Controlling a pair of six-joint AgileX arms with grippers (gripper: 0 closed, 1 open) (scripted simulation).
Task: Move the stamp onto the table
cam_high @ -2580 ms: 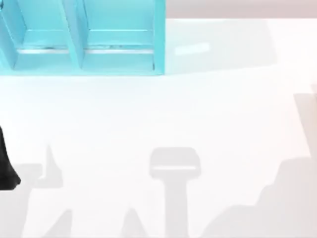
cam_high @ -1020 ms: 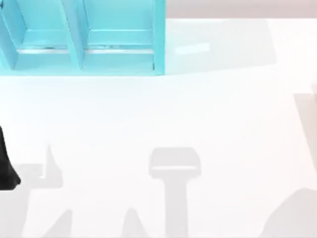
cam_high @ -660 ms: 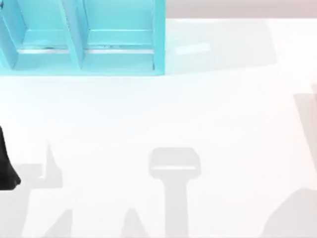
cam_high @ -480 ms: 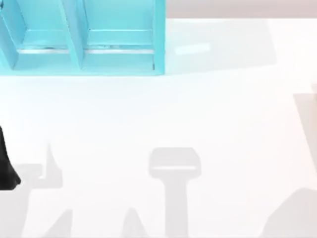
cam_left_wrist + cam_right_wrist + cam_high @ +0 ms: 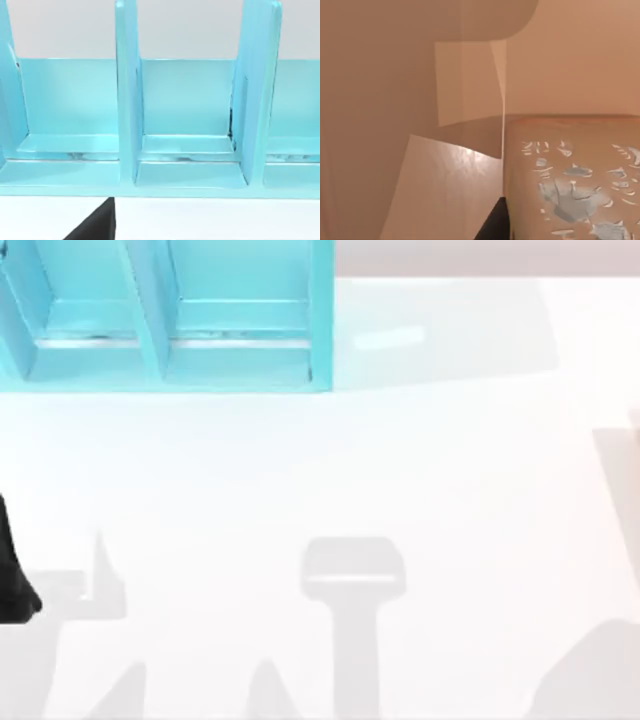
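- Lately, the grey arm shadow (image 5: 590, 680) at 5 o'clock on the table (image 5: 300, 470) has shrunk toward the corner. For the last second it has held steady.
- Judgement: the right arm has finished its travel and is now settling close to its target; the transfer itself is not yet done.
- Stamp (image 5: 570, 180): the right wrist view shows its tan-brown wooden faces at very close range, one face carrying a flecked pale mark. Its place on the table or shelf cannot be told.
- Right gripper: whether it is gripping cannot be told.
- Left arm (image 5: 12, 570): parked at 9 o'clock at the table edge, unmoved; its grip state cannot be told either.
- Turquoise shelf unit (image 5: 170, 320): stands at 11 o'clock; the left wrist view looks into its compartments (image 5: 187, 145).
- Obstruction: the shelf dividers (image 5: 127, 100) and walls are the nearest hazards; the table's middle is a suitable set-down zone.
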